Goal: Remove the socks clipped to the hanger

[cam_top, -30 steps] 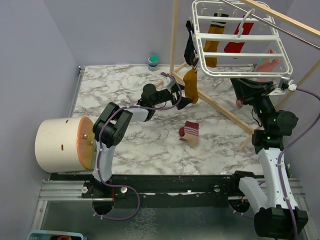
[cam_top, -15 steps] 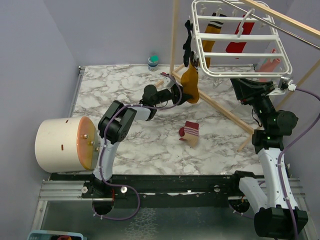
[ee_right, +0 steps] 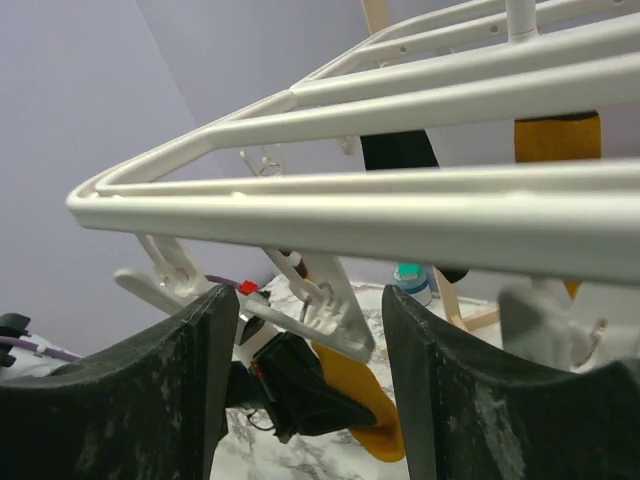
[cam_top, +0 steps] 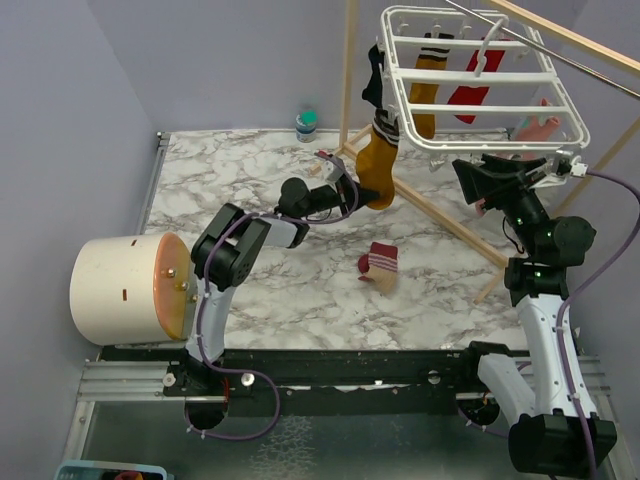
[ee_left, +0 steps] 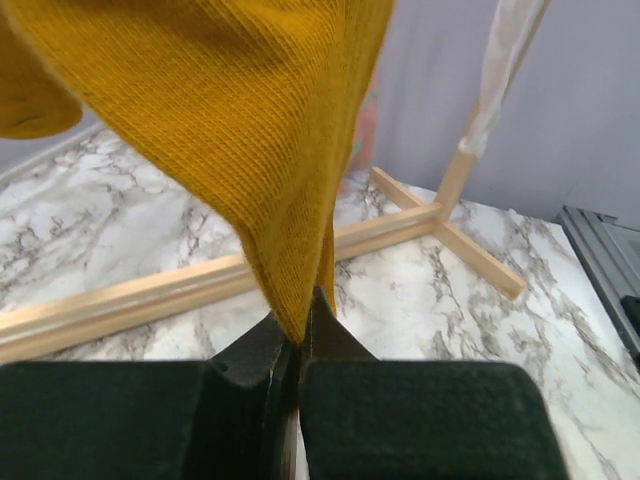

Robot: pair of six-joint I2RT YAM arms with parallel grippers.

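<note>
So the left fingers are clenched on the toe of the mustard sock, which hangs clipped at the hanger edge, looks set to tug it free. The right fingers are spread and empty just under the frame, having just let go of it.

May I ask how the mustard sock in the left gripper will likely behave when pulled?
Probably floppy: the mustard sock folds limply where the left gripper pinches it. Likely stretchy before releasing, being ribbed knit. Its pull may tilt the hanging hanger.
</note>
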